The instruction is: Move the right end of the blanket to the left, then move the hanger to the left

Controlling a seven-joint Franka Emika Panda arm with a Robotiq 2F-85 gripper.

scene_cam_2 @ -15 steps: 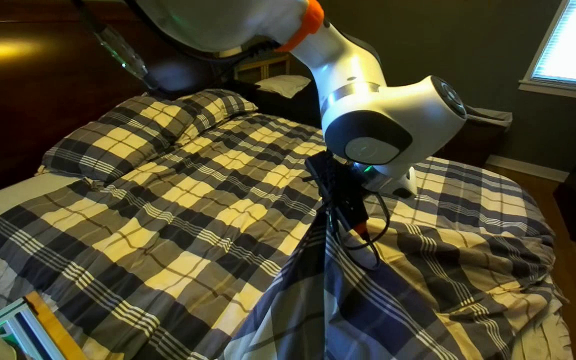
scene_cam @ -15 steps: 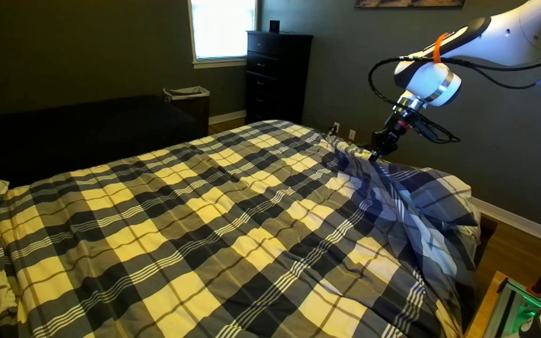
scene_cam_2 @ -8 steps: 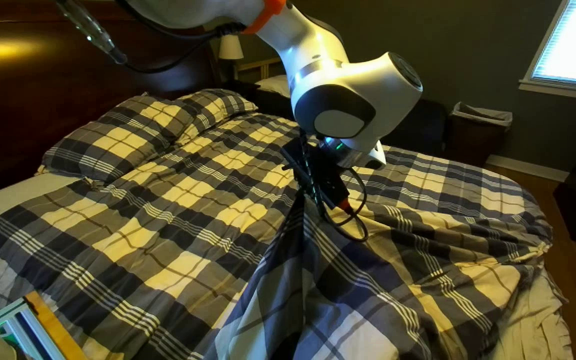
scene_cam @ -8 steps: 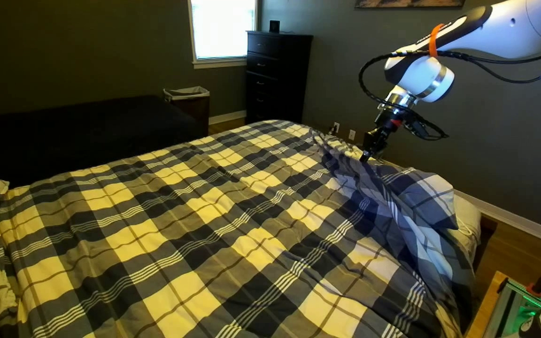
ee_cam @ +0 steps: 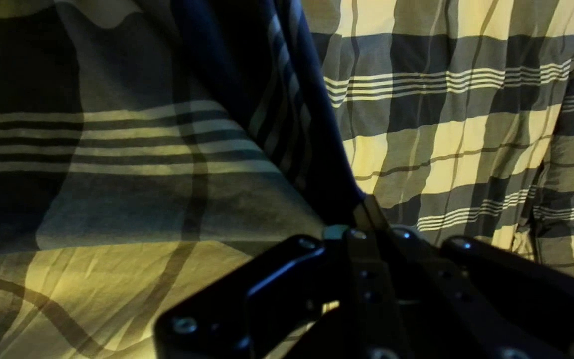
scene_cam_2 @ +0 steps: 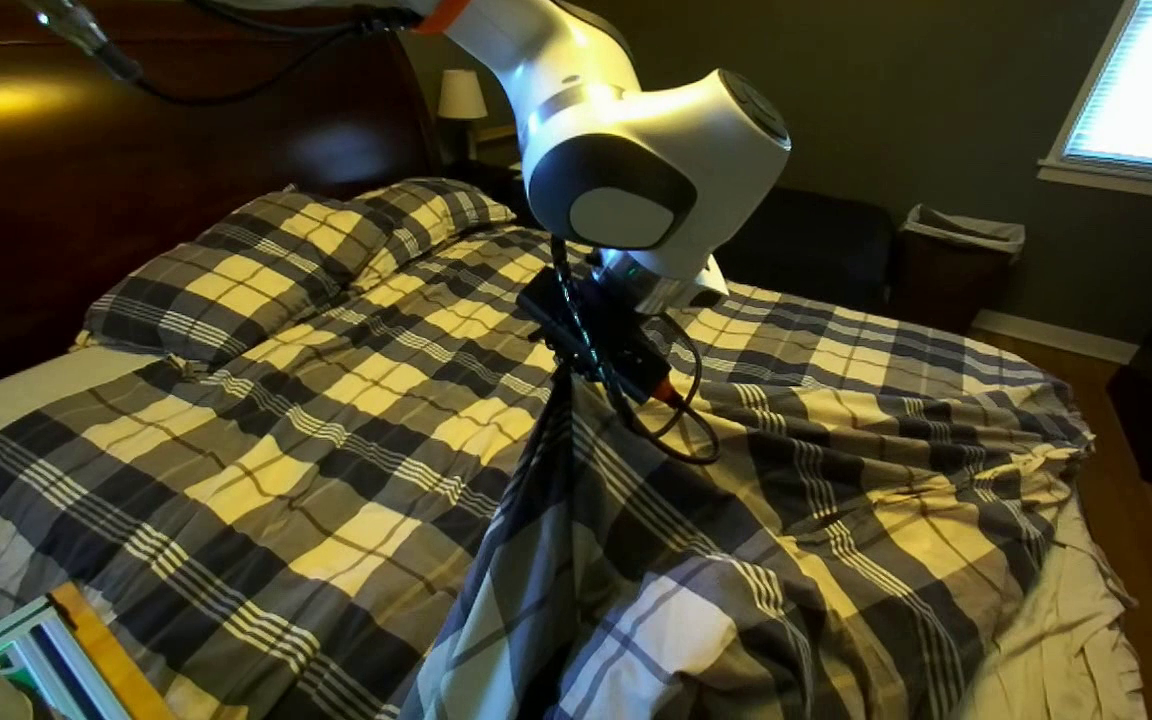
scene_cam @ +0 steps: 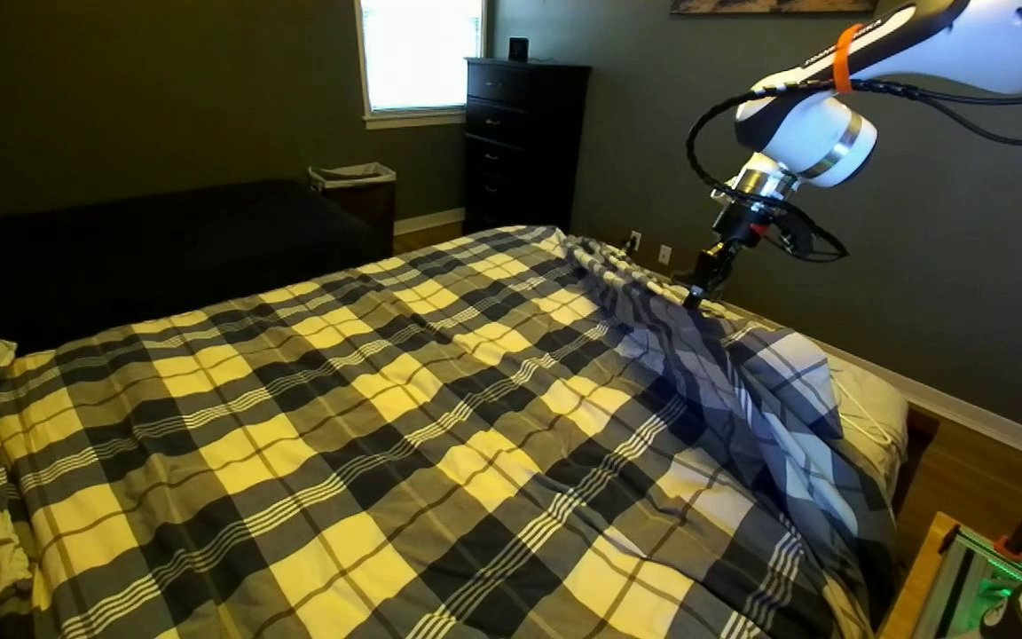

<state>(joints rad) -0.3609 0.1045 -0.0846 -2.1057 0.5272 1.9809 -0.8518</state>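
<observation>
Plaid blanket (scene_cam: 369, 390) is biggest by far: cream-yellow, grey and black checks, spread wide in both exterior views, shallow creases over the flat part. Its end at the right of an exterior view is turned back, bluish-white checks showing there, and part of it stands up in a steep, tent-like fold. Dark wooden headboard (scene_cam_2: 186, 120), glossy, a yellow gleam toward its upper left. White arm (scene_cam_2: 681, 145), orange-banded, leans in over the blanket. Tall black dresser (scene_cam: 524, 142) in the corner, drawers down its front; bright window (scene_cam: 422, 58) beside it. Two pillows (scene_cam_2: 246, 270) in matching plaid lie near the headboard, overlapping in view. Pale sheet (scene_cam_2: 1066, 620) lies bare past the blanket's turned-back edge, rumpled. Light-lined bin (scene_cam: 376, 209) stands near the dresser. Pale-shaded lamp (scene_cam_2: 462, 95) beyond the pillows. Black hand (ee_cam: 369, 212) points downward above the blanket; in the wrist view its fingers are together, clamped on a pinch of the blanket at the top of the fold. Smallest is the hanger (scene_cam: 873, 419): thin, white, on the pale sheet, just beside the turned-back blanket and apart from the hand. Cannot tell whether some of it runs under the cloth.
</observation>
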